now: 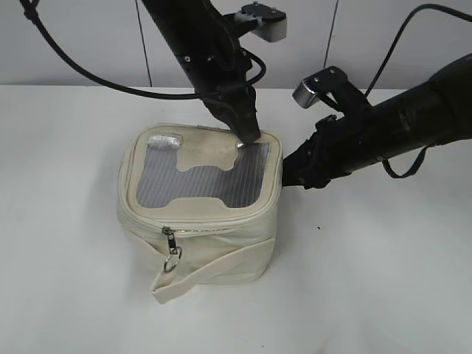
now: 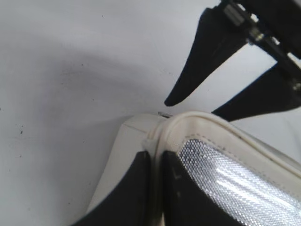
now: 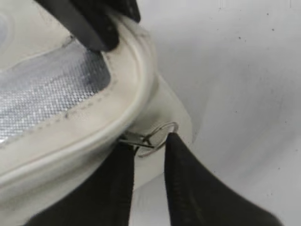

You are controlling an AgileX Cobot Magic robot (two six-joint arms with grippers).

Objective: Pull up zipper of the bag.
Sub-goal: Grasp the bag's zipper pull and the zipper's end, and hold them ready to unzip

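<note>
We find no text, label, brand, number or sign that can be read in any of the three views. The bag (image 1: pixel 199 221) bears no print that we can make out on its lid or side, and the arms carry no legible marking.
</note>
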